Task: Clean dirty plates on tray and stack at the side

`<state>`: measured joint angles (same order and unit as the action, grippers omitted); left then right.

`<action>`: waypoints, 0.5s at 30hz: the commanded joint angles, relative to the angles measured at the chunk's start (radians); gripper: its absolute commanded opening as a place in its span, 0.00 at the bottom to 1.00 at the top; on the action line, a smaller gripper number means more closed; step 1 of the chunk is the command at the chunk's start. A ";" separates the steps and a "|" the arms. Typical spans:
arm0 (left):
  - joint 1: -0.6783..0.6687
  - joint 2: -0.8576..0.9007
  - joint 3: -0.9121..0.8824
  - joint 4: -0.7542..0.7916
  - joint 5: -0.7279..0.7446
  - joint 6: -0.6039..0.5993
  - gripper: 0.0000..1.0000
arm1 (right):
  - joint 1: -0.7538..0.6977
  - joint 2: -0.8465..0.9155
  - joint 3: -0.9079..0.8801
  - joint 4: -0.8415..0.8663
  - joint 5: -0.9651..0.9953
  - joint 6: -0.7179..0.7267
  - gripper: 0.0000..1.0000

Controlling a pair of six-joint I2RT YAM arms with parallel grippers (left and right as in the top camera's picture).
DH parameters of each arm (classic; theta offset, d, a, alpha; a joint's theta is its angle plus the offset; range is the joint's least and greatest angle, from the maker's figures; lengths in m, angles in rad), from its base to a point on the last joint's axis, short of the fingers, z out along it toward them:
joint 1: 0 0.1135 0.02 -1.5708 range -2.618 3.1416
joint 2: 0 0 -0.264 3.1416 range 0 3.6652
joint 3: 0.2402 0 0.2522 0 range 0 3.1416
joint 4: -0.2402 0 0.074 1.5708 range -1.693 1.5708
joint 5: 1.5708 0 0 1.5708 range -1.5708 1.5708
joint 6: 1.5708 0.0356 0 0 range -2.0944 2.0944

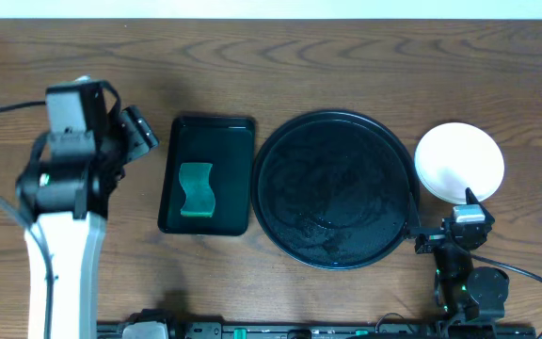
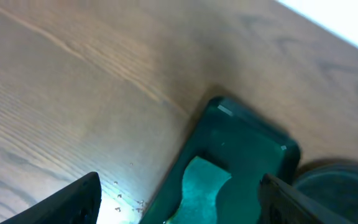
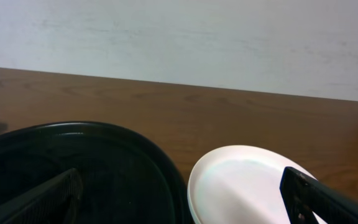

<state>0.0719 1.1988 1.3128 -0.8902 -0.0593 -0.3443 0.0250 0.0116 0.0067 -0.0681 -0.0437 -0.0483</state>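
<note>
- My left gripper [image 1: 137, 132] [image 2: 179, 208] hangs over the left part of the wooden table [image 1: 346, 66], its two fingers spread wide with nothing between them.
- From my left wrist view, those fingers frame part of the small rectangular tray [image 1: 238, 141] [image 2: 278, 146], which lies just below and ahead of them.
- A wavy green sponge [image 1: 196, 189] [image 2: 201, 183] lies flat inside that rectangular tray.
- The round black tray [image 1: 335, 127] [image 3: 135, 146] sits in the middle of the table, just right of the rectangular one.
- A white plate [image 1: 459, 160] [image 3: 247, 180] rests on the table just beside the round tray's right rim, outside it. I cannot tell whether other plates lie under it.
- My right gripper [image 1: 466, 215] [image 3: 182, 205] stands at the near edge of that plate, jaws fully apart and holding nothing.
- From my right wrist view, one finger points over the round tray, the other over the plate.
</note>
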 commanded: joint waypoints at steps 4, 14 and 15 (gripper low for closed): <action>0.003 -0.119 0.011 -0.002 -0.016 -0.011 0.81 | 0.016 -0.006 -0.001 -0.006 0.016 -0.013 0.99; 0.003 -0.302 0.010 -0.002 -0.016 -0.011 0.81 | 0.016 -0.006 -0.001 -0.006 0.017 -0.013 0.99; 0.003 -0.322 0.009 -0.003 -0.016 -0.011 0.81 | 0.016 -0.006 -0.001 -0.006 0.016 -0.013 0.99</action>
<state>0.0719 0.9260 1.3128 -0.8909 -0.0593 -0.3443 0.0250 0.0116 0.0067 -0.0685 -0.0429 -0.0483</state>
